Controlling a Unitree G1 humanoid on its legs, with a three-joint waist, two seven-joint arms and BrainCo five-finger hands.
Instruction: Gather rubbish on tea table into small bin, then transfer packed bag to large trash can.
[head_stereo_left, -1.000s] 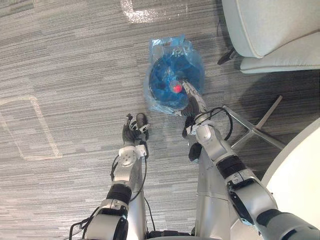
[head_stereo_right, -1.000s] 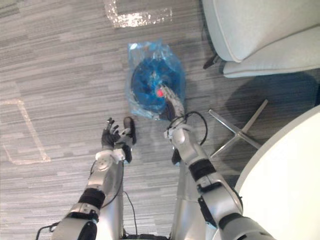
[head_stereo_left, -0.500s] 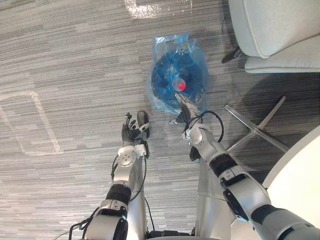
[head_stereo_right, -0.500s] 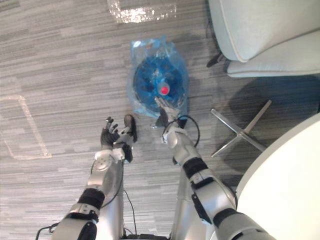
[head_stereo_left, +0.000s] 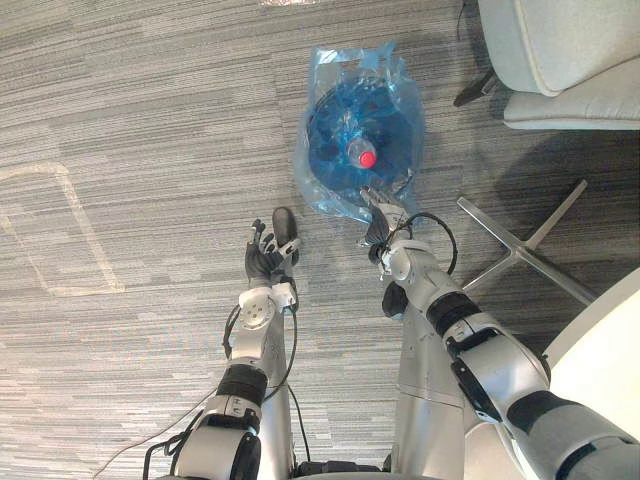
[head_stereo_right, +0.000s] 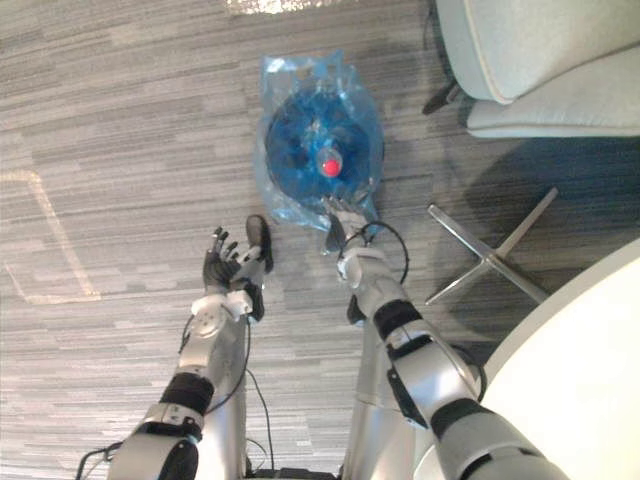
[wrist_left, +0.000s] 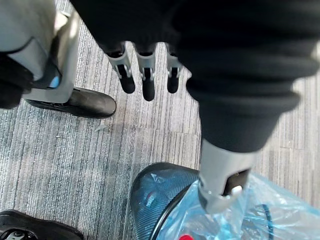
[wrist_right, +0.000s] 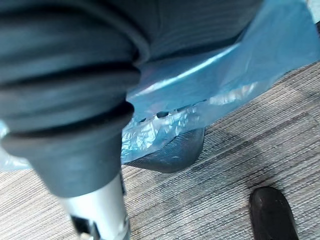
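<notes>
— Listing from the left eye view: small bin (head_stereo_left: 335, 135) upright on grey striped carpet (head_stereo_left: 150, 120), lined with blue bag (head_stereo_left: 345, 65), plastic spilling loose over the rim all round. Red-capped bottle (head_stereo_left: 364, 157) inside, cap upward. Why so placed?

— Judged: rubbish gathered into the liner, with the bag's slack free for bunching and lifting out. Right hand (head_stereo_left: 385, 211) at the bag's near edge, touching the plastic, probably set there to take hold; grip state: cannot tell. Left hand (head_stereo_left: 262, 264) well apart from the bin, raised over bare carpet, idle.

— Right eye view?

— Same layout. Grey chair (head_stereo_right: 540, 50) beyond the bin on the right, chrome legs (head_stereo_right: 488, 258) splayed just beside the right arm. White table (head_stereo_right: 590, 380) at the lower right corner. Pale tape outline (head_stereo_right: 62, 232) on the carpet far left.

— Left wrist view?

— Fingers (wrist_left: 148, 85) straight and relaxed, thumb apart, holding nothing. Past them: carpet, dark mesh wall of the bin, blue plastic draped over its rim.

— Right wrist view?

— Dark ribbed cover close against blue film, mesh wall under it, carpet below. Hold on the bag neither confirmed nor excluded. Transfer step judged not yet begun.
</notes>
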